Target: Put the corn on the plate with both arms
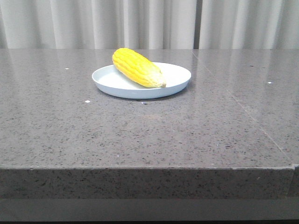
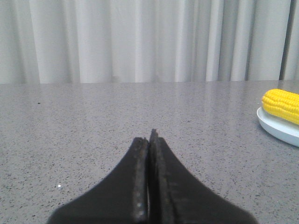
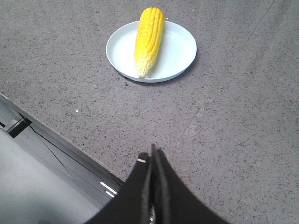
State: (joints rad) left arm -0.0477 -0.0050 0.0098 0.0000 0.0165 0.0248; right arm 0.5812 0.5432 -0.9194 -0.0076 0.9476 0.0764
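The yellow corn [image 1: 138,68] lies across the pale blue-white plate [image 1: 177,80] at the far middle of the grey stone table, its whitish tip toward the front right. Neither gripper shows in the front view. In the left wrist view my left gripper [image 2: 149,137] is shut and empty, low over bare table, with the corn [image 2: 281,105] and the plate [image 2: 275,128] off to one side. In the right wrist view my right gripper [image 3: 152,156] is shut and empty near the table's edge, well short of the corn [image 3: 148,39] on the plate [image 3: 180,51].
The grey speckled table [image 1: 140,130] has a front edge close to the camera and a seam [image 1: 243,109] running down its right part. A white curtain [image 1: 149,23] hangs behind it. Below the table's edge in the right wrist view is a grey frame with cables [image 3: 46,149].
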